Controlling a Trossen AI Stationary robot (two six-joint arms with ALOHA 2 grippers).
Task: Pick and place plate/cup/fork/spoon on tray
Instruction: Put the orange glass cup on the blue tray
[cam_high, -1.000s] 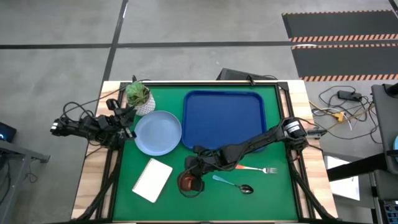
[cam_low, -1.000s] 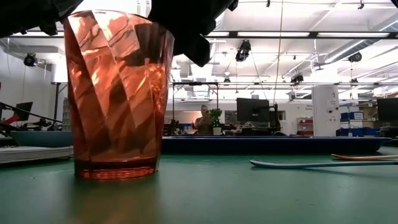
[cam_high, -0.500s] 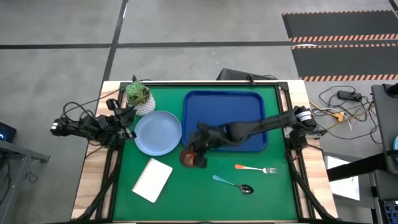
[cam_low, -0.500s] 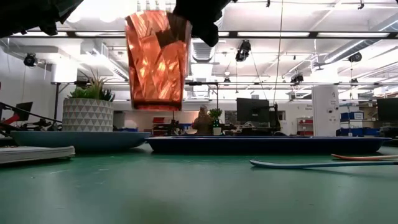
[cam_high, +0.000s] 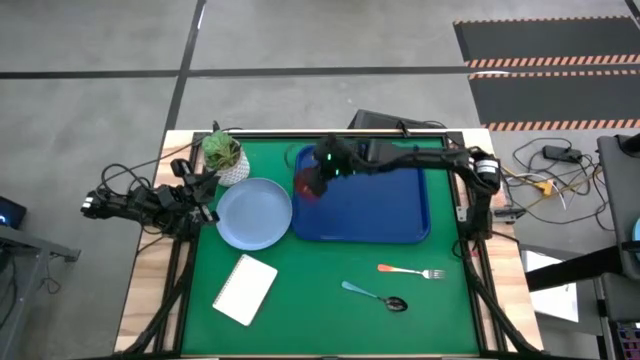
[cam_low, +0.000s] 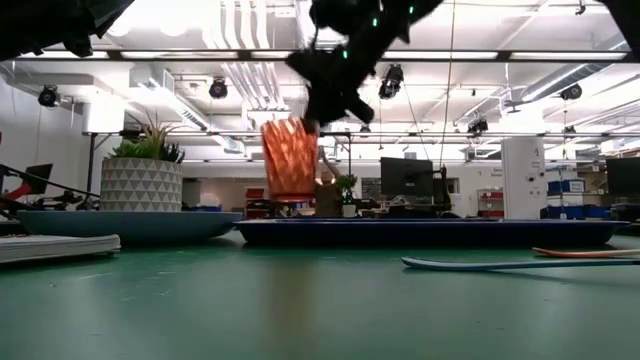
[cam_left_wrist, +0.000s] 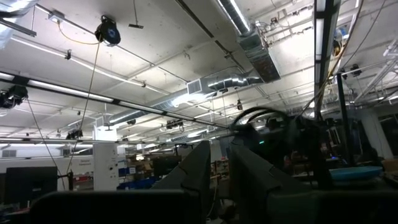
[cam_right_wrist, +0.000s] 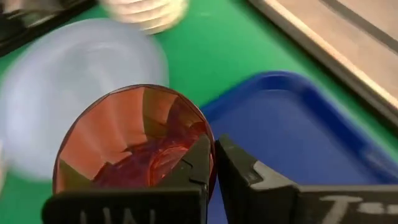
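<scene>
My right gripper (cam_high: 318, 172) is shut on the dark-red cup (cam_high: 308, 186), which it holds in the air over the far left corner of the dark-blue tray (cam_high: 380, 215). The low view shows the cup (cam_low: 290, 158) upright above the tray's rim (cam_low: 430, 232). The light-blue plate (cam_high: 253, 213) lies flat on the mat, left of the tray. The orange-handled fork (cam_high: 410, 271) and the teal-handled spoon (cam_high: 375, 296) lie on the mat nearer the front. My left gripper (cam_high: 205, 200) waits by the plate's left edge, shut and empty. My right gripper pinches the cup's wall at the rim (cam_right_wrist: 208, 149), with one finger (cam_right_wrist: 193, 168) inside the cup and the other finger (cam_right_wrist: 242, 171) outside. The fingers come from above, slanting in from the table's right. The cup hangs upright below them, clear of the tray.
A white pot with a green plant (cam_high: 225, 157) stands at the far left, behind the plate. A white notepad (cam_high: 245, 290) lies at the front left. The green mat (cam_high: 300, 320) has bare room between the notepad and the spoon.
My right gripper has lifted the cup off the mat near the front edge. It has carried the cup toward the far edge, to above the tray's far left corner. The cup has stayed upright and is now clear of the table.
</scene>
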